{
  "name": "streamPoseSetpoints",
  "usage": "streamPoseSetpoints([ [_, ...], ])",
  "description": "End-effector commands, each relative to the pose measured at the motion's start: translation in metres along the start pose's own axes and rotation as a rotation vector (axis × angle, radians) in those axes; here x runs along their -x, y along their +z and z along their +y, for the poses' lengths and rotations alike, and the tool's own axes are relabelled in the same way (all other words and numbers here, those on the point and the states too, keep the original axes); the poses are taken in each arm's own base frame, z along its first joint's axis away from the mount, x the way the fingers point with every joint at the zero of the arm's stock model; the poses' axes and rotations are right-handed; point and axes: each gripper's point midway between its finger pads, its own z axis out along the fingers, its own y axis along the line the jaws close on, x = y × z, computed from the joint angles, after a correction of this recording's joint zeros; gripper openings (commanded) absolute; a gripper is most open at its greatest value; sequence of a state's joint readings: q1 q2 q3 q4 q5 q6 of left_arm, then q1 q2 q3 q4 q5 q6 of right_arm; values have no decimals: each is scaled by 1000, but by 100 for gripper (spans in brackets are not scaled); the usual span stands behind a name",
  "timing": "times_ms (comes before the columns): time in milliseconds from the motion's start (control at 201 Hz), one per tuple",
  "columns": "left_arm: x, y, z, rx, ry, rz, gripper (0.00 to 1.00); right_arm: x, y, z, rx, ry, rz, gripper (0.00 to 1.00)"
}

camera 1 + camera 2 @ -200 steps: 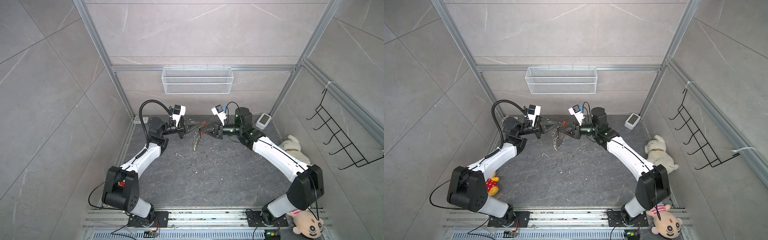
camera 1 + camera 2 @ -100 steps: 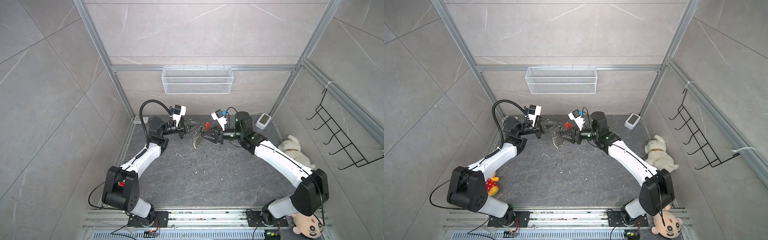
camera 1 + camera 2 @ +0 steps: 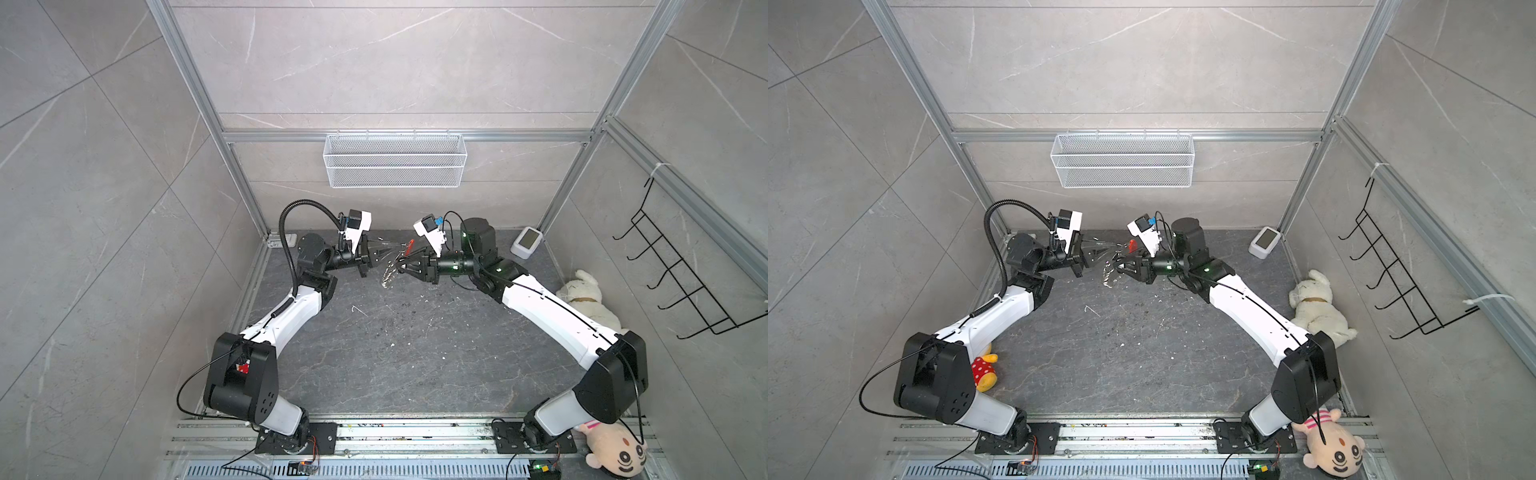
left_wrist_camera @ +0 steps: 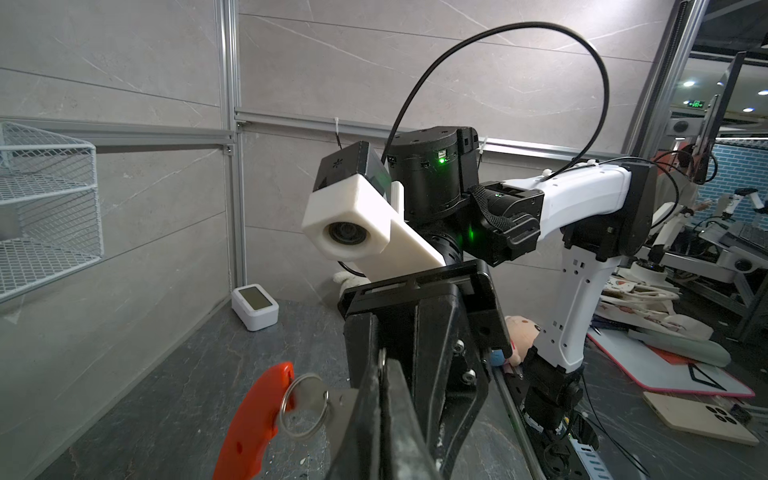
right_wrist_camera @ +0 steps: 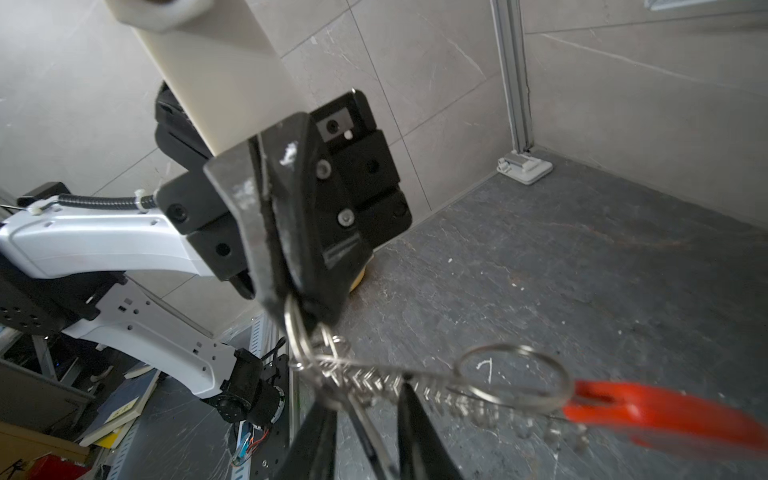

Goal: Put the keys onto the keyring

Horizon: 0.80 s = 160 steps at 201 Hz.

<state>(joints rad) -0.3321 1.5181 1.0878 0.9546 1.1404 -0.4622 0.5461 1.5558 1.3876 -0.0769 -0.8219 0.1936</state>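
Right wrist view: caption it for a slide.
Left gripper shut on the keyring; right gripper close by its silver pieces.

Both top views: stereo head high above the near edge, tilted steeply down toward the far wall. The whole worktop point(image 3: 374, 353) is in frame, coverage almost identical. The left wrist camera point(image 3: 358, 221) sits close behind its jaws, facing right at the right arm point(image 4: 582, 199). The right wrist camera point(image 4: 347, 226) sits close behind its jaws, facing left at the left arm point(image 5: 95, 245). Both wrist views share the keyring point(image 5: 453, 397), very near.
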Motion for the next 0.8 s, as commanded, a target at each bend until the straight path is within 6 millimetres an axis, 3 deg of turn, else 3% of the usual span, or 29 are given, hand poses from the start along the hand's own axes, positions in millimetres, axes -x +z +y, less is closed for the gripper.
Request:
streamPoseSetpoints([
  [0,16,0,-10,4,98,-23,0,3,-8,-2,-78,-41,18,15],
  [184,12,-1,-8,19,102,-5,0,0,-22,0,-146,-83,45,0],
  [483,7,-1,-7,18,91,10,0,0,-39,2,-186,-100,48,0],
  [792,8,0,-8,6,87,11,0,5,-38,1,-182,-101,46,0],
])
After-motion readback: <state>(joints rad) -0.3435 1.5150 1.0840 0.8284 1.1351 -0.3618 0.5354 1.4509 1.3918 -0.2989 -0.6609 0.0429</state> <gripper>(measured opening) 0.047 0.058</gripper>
